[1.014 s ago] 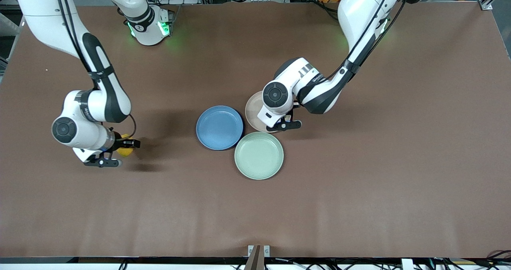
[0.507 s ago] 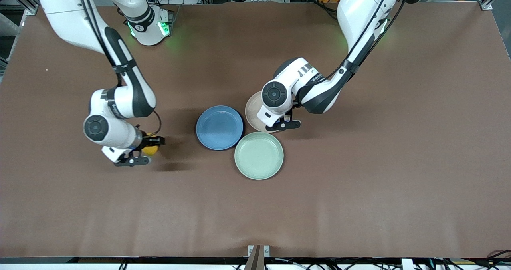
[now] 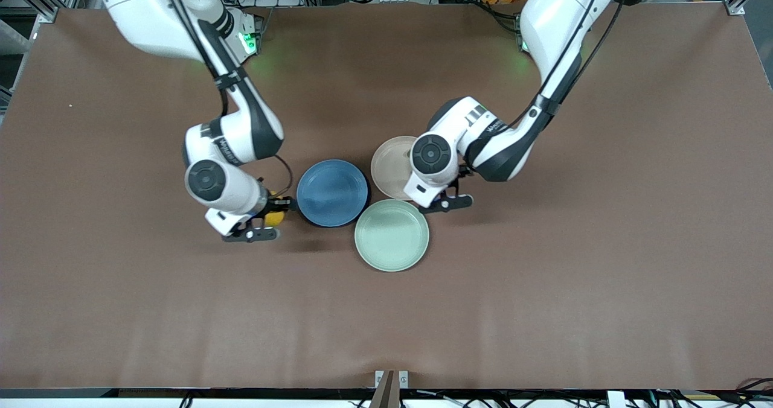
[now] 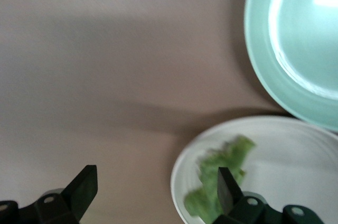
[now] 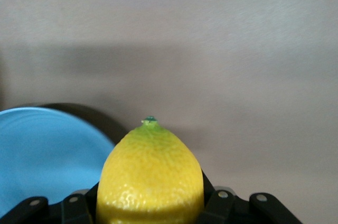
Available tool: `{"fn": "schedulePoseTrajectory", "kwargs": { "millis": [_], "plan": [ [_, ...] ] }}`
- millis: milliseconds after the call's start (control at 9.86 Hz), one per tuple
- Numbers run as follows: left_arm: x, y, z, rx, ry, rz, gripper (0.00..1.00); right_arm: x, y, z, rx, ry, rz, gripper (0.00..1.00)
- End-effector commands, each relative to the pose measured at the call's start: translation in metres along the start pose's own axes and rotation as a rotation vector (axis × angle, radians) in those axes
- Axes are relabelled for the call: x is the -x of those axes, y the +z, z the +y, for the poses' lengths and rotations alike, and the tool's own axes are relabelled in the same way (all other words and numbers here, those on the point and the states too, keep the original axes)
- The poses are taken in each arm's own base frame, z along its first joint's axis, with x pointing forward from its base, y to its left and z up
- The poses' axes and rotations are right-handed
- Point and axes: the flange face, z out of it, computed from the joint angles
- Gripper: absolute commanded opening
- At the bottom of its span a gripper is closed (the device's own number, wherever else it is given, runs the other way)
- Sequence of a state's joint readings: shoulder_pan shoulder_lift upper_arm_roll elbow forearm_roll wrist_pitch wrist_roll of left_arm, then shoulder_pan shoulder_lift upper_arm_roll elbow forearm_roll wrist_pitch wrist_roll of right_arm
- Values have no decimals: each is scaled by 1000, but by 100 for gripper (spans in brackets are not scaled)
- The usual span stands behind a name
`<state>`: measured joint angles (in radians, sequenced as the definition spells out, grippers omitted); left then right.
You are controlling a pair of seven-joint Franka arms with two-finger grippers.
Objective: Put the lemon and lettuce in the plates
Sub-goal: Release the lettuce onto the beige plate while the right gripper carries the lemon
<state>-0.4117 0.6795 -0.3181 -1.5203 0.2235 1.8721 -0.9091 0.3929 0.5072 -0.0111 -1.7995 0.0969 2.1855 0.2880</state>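
Observation:
My right gripper (image 3: 273, 216) is shut on the yellow lemon (image 3: 275, 218), held well above the table just beside the rim of the blue plate (image 3: 332, 192), on the side toward the right arm's end. In the right wrist view the lemon (image 5: 150, 176) fills the jaws, with the blue plate (image 5: 42, 150) beside it. My left gripper (image 3: 448, 195) is open over the edge of the beige-pink plate (image 3: 391, 165). In the left wrist view the green lettuce (image 4: 224, 176) lies in that plate (image 4: 296, 166), under one finger (image 4: 228, 186). The lettuce is hidden in the front view.
A pale mint-green plate (image 3: 391, 235) sits nearer to the front camera, touching both other plates; it also shows in the left wrist view (image 4: 296, 44). Bare brown table surrounds the three plates.
My right arm has carried the lemon across the table up to the blue plate's rim. My left arm has shifted a little toward its own end, uncovering more of the beige-pink plate.

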Motion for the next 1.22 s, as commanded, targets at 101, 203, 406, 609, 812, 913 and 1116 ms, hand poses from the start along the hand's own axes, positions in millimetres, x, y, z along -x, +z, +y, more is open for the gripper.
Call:
{"fn": "schedulePoseTrajectory", "kwargs": {
  "millis": [101, 203, 406, 609, 812, 913, 1116],
  "plan": [
    [-36, -21, -49, 1, -10, 39, 100, 15, 3, -45, -5, 36, -11, 35],
    [-49, -26, -67, 12, -36, 41, 100, 20, 4, -54, -18, 47, -19, 35],
    [-69, -46, -108, 24, -16, 60, 100, 31, 14, -77, -13, 68, -27, 35],
    [-81, -53, -131, 31, -18, 64, 100, 38, 26, -93, -8, 58, -27, 35],
    [-91, -59, -166, 32, 52, 61, 100, 42, 45, -105, -2, 69, -24, 36],
    [-96, -55, -184, 32, 65, 46, 100, 45, 52, -110, 1, 62, -22, 36],
    [-97, -45, -216, 21, 112, 26, 100, 44, 62, -113, -2, 60, -12, 36]
  ]
}}
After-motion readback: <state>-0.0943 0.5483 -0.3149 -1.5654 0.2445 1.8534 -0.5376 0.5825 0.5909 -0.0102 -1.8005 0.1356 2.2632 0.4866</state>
